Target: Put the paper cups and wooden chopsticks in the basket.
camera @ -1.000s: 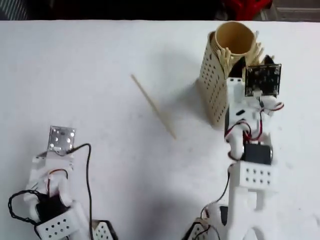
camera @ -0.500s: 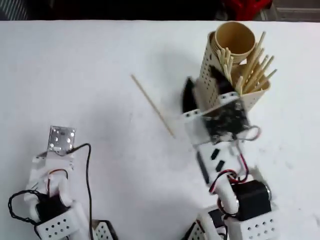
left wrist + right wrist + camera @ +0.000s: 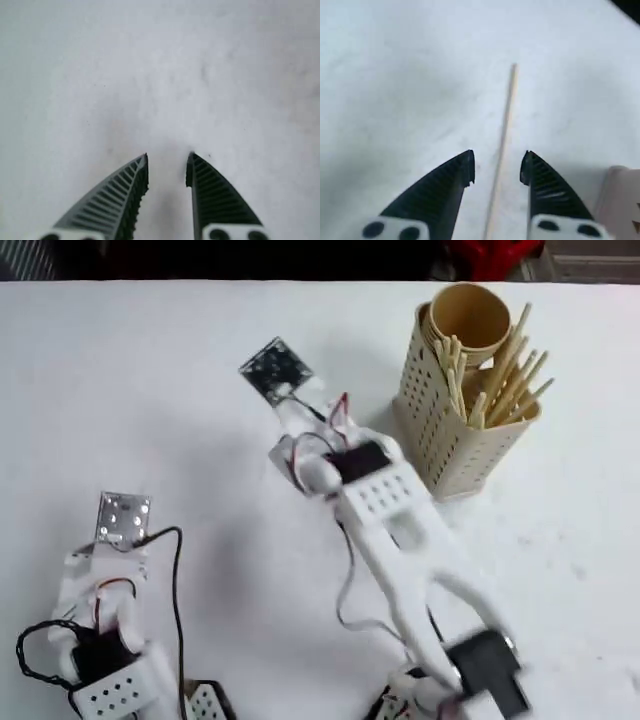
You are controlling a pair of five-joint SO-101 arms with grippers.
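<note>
A white tabletop [image 3: 150, 360] stretches wide, with a dark strip of room beyond its far edge. A cream perforated basket [image 3: 445, 440] stands upright near the far right corner, holding stacked paper cups [image 3: 470, 315] and a sheaf of pale wooden chopsticks [image 3: 505, 375]. One loose chopstick [image 3: 506, 120], thin and straight, lies flat mid-table, lined up with the gap between the right tool's [image 3: 497, 155] spread fingers. The left tool [image 3: 167, 157], also spread, points at the tabletop near the front left, well apart from the basket
</note>
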